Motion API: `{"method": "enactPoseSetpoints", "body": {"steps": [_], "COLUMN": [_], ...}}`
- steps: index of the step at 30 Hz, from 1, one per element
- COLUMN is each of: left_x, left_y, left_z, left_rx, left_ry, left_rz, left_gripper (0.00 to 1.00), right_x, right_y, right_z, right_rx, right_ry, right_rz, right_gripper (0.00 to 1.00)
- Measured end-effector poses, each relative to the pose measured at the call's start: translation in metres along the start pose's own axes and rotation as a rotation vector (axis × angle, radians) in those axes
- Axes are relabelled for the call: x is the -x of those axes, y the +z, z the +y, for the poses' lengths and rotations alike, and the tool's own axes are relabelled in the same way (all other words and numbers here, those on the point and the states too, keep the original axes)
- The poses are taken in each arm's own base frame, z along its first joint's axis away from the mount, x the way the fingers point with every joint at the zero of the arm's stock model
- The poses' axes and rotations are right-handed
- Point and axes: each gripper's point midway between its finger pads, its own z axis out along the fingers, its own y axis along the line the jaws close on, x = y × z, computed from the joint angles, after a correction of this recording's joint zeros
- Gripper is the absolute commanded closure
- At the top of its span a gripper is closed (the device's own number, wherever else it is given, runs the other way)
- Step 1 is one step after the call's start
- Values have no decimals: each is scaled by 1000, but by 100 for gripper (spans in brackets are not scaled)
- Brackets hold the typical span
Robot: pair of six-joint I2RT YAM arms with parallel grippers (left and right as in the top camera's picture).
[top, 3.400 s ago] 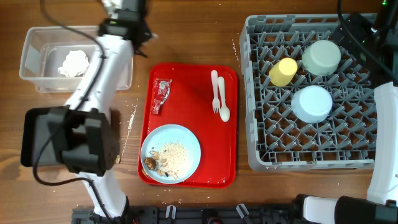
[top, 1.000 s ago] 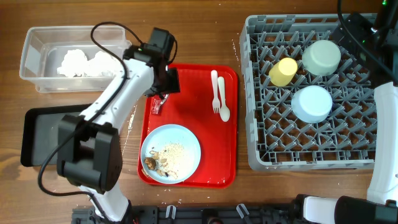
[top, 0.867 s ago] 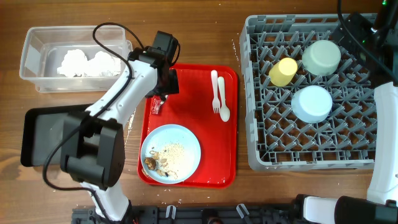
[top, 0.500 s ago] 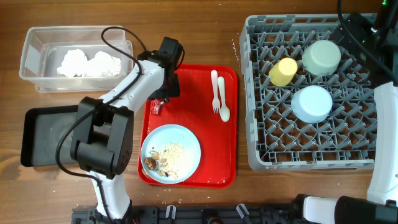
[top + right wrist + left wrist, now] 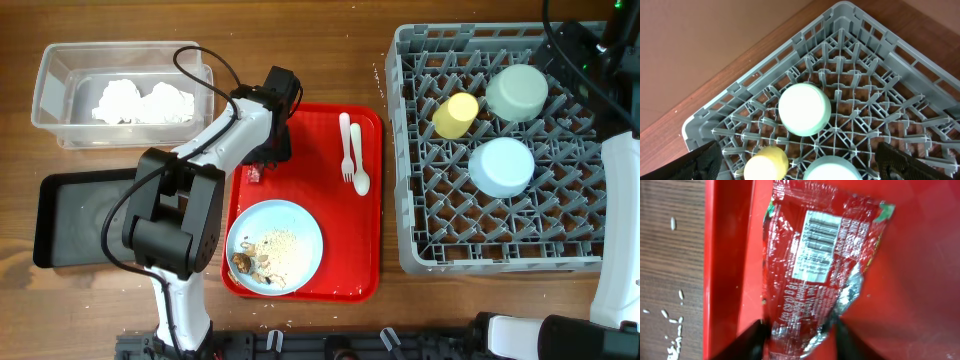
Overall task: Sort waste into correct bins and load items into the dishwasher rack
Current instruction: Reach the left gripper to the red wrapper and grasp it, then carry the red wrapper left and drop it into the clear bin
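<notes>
The red-and-clear wrapper (image 5: pixel 820 265) lies flat on the left side of the red serving tray (image 5: pixel 310 205). My left gripper (image 5: pixel 800 342) is down on it, its fingers closing around the wrapper's near end. In the overhead view only a bit of the wrapper (image 5: pixel 254 175) shows under the gripper (image 5: pixel 264 160). Two white napkins (image 5: pixel 145 102) lie in the clear tub (image 5: pixel 60 75). The black tray (image 5: pixel 75 215) is at the left. My right gripper (image 5: pixel 800 167) is open and empty above the grey rack (image 5: pixel 740 90).
The light blue plate (image 5: pixel 300 225) with rice crumbs (image 5: pixel 280 245) and brown bits sits at the red tray's front. The white fork (image 5: pixel 345 145) and spoon (image 5: pixel 359 160) lie at its back right. The rack (image 5: pixel 420 150) holds the yellow cup (image 5: pixel 455 115), green bowl (image 5: pixel 516 92) and blue bowl (image 5: pixel 501 166).
My left arm swung from the clear tub to the red tray and came down over the wrapper. A second napkin now lies in the tub. The right arm has not moved.
</notes>
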Motion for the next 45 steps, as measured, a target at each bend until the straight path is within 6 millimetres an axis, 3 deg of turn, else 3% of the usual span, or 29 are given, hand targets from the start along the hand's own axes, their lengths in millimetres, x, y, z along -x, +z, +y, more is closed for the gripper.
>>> {"method": "enactPoseSetpoints", "body": {"steps": [2,7,11,13,17,20,22,23,25,30,31,33,34,37,42,43,45], "left_x": [0,-1,4,24,89,129,143,150,154,160,160,159,158,156,148,146,142], "left_y": [0,2,-10,-31,-110,-173,-192,-196,-188,-147,-139,-122,-115,-101,-97,-98,-105], "left_z": [0,1,4,2,20,71,103,130,166,216,221,231,235,246,258,258,260], "left_rx": [0,7,10,-24,-141,-214,-227,-225,-203,-152,-143,-123,-112,-97,-100,-109,-122], "left_ry": [0,-1,-6,-32,-179,-373,-482,-574,-702,-899,-918,-946,-958,-996,-1027,-1028,-1030], "left_rz": [1,5,10,-54,-319,-519,-588,-615,-615,-568,-554,-525,-513,-490,-455,-448,-446], "left_gripper": [96,96,96,96,96,96,96,96,92,91,79,43,29,24,23,20,0], "right_x": [0,0,0,0,0,0,0,0,0,0,0,0,0,0,0,0,0], "right_y": [0,0,0,0,0,0,0,0,0,0,0,0,0,0,0,0,0], "right_z": [0,0,0,0,0,0,0,0,0,0,0,0,0,0,0,0,0], "right_rx": [0,0,0,0,0,0,0,0,0,0,0,0,0,0,0,0,0], "right_ry": [0,0,0,0,0,0,0,0,0,0,0,0,0,0,0,0,0], "right_rz": [0,0,0,0,0,0,0,0,0,0,0,0,0,0,0,0,0], "right_gripper": [0,0,0,0,0,0,0,0,0,0,0,1,0,0,0,0,0]}}
